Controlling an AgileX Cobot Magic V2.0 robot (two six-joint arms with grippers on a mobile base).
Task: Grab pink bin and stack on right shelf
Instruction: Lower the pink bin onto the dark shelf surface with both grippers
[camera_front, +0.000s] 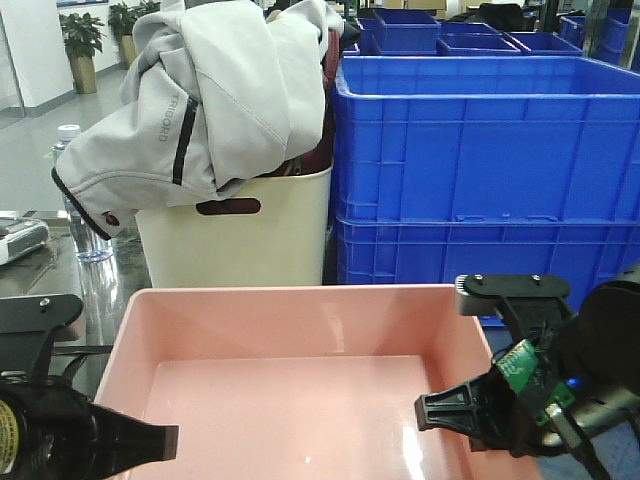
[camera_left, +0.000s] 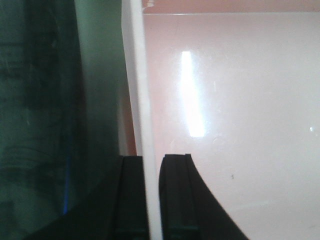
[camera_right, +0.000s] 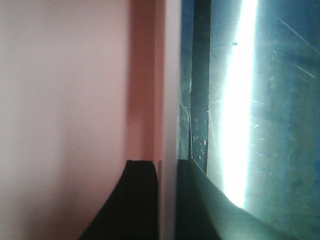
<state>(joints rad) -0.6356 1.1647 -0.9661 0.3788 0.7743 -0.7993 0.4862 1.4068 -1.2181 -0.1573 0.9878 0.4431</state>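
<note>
The pink bin (camera_front: 300, 325) lies open side up at the near middle of the front view. Its long axis appears to run from 9 o'clock to 3 o'clock, with one long wall facing the robot. It is a shallow rectangular tray of smooth, glossy pale-pink plastic with plain walls, rounded inner corners and a rolled rim; light glares off its floor.

The left gripper (camera_front: 135, 440) sits at the bin's 9 o'clock end. Its wrist view shows the black fingers (camera_left: 175, 200) pressed on either side of the end wall, one inside and one outside. The right gripper (camera_front: 470, 405) at the 3 o'clock end pinches that wall the same way (camera_right: 167, 165).

Beside the bin lies the right shelf (camera_right: 260, 150), a shiny scratched metal top crossed by a black tape line (camera_right: 200, 100). Whether the bin touches it cannot be told.

At 11 o'clock beyond the bin stands a cream bin (camera_front: 240, 235) with a slot handle, a grey jacket (camera_front: 210, 100) heaped on it. At 1 o'clock are stacked blue crates (camera_front: 490, 140) with ribbed walls.
</note>
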